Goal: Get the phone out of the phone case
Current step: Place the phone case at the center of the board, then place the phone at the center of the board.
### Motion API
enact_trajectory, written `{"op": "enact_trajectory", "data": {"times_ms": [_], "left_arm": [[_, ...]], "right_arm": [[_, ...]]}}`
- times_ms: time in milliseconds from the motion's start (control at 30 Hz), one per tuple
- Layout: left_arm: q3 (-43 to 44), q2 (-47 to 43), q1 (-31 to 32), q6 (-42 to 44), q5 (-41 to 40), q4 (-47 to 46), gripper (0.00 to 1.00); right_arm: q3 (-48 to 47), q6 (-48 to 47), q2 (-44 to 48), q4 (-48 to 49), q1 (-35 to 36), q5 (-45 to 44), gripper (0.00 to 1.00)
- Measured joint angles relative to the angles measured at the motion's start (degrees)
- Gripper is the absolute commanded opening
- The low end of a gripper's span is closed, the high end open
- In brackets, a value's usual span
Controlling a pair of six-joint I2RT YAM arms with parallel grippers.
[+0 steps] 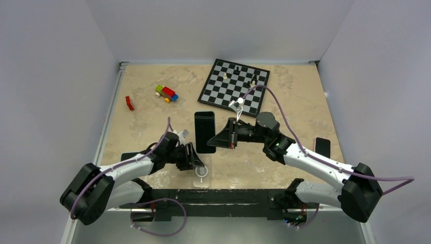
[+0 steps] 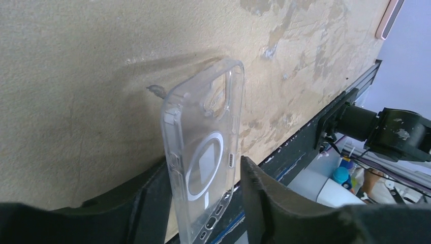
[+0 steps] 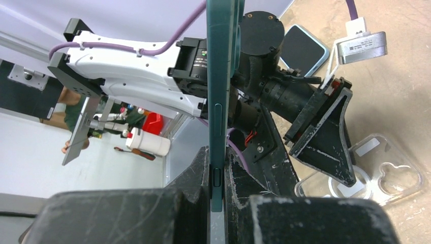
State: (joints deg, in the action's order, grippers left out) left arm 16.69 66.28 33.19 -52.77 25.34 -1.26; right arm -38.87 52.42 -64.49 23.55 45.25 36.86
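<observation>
Right jaws are pinching the phone (image 3: 221, 76) beside the clear case (image 2: 203, 152), which the left jaws are straddling.

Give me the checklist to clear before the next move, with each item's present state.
1. Phone out of the clear case: ok, the case is empty.
2. Right pincer clamped on the phone: ok, both fingers press against it, seen edge-on in the right wrist view.
3. Left pincer gripping the case: cannot tell. Its fingers straddle the case, but contact is unclear.
4. Case down on the table: ok, it seems to lie flat in the right wrist view.
5. Pincers apart from each other: ok, the top view shows a gap between them.
</observation>
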Motion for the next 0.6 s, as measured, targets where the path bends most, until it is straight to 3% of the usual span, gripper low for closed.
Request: {"op": "enact_trajectory", "data": {"times_ms": [67,167,200,433,600], "left_arm": [[0.52,-1.22,0.02,0.44,-0.50,1.64,0.70],[1.86,-3.91,0.02,1.11,-1.97,5.62,0.96],[2.38,-5.05,0.02,1.31,-2.67,7.32,1.00],[9.46,-12.04,0.07,1.86,-11.26,25.09,1.00],[13.60,-18.82,0.11,1.36,-17.20,33.55,1.00]], "right_arm": [[0.00,-0.11,0.00,-0.15,0.00,-0.11,0.00],[0.00,-1.29,0.15,-2.60,0.00,-1.31,0.00],[0.00,-2.10,0.42,-4.72,0.02,-2.27,0.00],[1.77,-6.03,4.02,-22.77,0.00,-11.04,0.00],[12.92,-3.72,5.97,-25.29,0.04,-12.44,0.00]]}}
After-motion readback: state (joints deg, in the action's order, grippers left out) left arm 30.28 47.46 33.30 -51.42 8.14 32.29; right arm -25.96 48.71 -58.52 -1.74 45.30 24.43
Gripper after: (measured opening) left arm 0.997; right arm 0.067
